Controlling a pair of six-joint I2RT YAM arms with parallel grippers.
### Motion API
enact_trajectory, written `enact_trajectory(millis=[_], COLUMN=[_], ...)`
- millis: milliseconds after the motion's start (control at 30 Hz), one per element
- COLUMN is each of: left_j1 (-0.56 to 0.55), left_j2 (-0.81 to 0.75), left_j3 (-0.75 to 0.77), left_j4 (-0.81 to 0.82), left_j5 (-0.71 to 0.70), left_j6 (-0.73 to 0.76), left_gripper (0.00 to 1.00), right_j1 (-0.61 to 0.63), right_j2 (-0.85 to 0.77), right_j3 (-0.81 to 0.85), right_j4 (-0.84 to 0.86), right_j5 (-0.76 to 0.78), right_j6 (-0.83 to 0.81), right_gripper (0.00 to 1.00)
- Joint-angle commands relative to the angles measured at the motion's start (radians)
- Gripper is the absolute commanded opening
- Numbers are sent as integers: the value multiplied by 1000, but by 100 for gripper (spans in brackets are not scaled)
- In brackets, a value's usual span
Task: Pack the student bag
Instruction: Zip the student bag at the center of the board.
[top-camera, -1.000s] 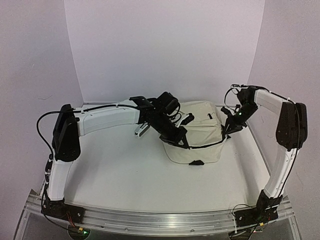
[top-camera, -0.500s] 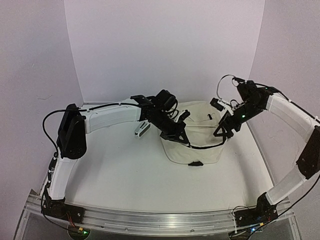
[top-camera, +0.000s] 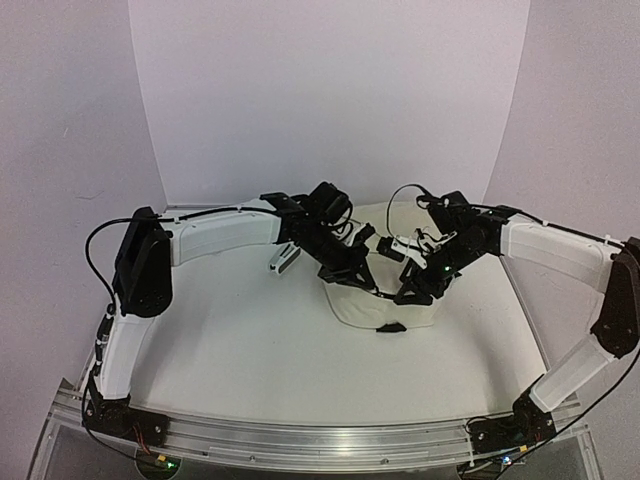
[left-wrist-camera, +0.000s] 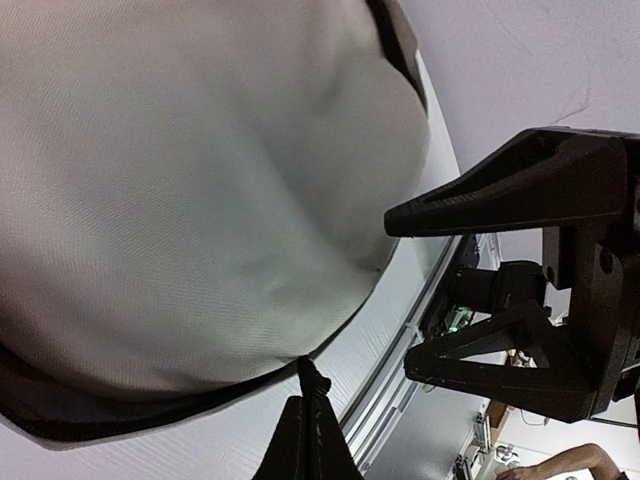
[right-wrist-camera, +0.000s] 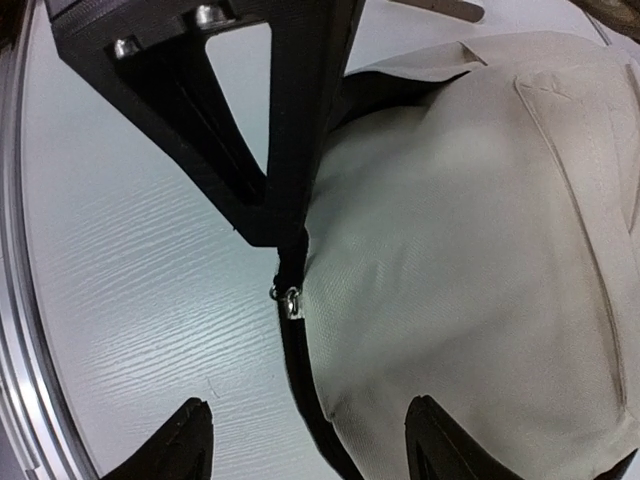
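The student bag (top-camera: 390, 300) is a cream fabric pack with black zipper trim, lying at the back middle of the table. My left gripper (top-camera: 357, 276) is at its left front edge, shut on a black tab of the zipper edge (left-wrist-camera: 312, 380). My right gripper (top-camera: 414, 290) hangs over the bag's front, close to the left one. In the right wrist view its fingertips (right-wrist-camera: 190, 435) stand open, straddling the black zipper band and the silver slider (right-wrist-camera: 290, 300) without touching them. The cream fabric (right-wrist-camera: 470, 250) fills the right of that view.
A small white oblong thing (top-camera: 285, 258) lies by the left forearm. An aluminium rail (top-camera: 330, 440) runs along the table's near edge. White walls close in behind and on both sides. The right gripper's black fingers (left-wrist-camera: 510, 195) show close by in the left wrist view.
The right arm swung left from the bag's right side to its front, beside the left gripper, and its jaws opened. The left gripper kept its hold and barely moved.
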Motion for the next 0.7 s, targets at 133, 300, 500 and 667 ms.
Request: enact_trajectory(millis=[133, 300, 500, 667], left_j1=[31, 51, 115, 162], left_j2=[-105, -135, -200, -283], left_j3=[-90, -137, -202, -289], left_j4=[72, 95, 60, 34], left_j5=[-25, -34, -164, -264], left_j6=[-50, -68, -67, -47], left_gripper=[0, 0, 0, 0], right_j1=[16, 15, 14, -10], right_j2=[4, -38, -187, -279], right_j3=[-80, -114, -215, -294], right_j4=[117, 119, 79, 0], right_j5=[151, 212, 268, 301], right_j6=[-3, -4, -80, -153], right_gripper=[41, 7, 0, 0])
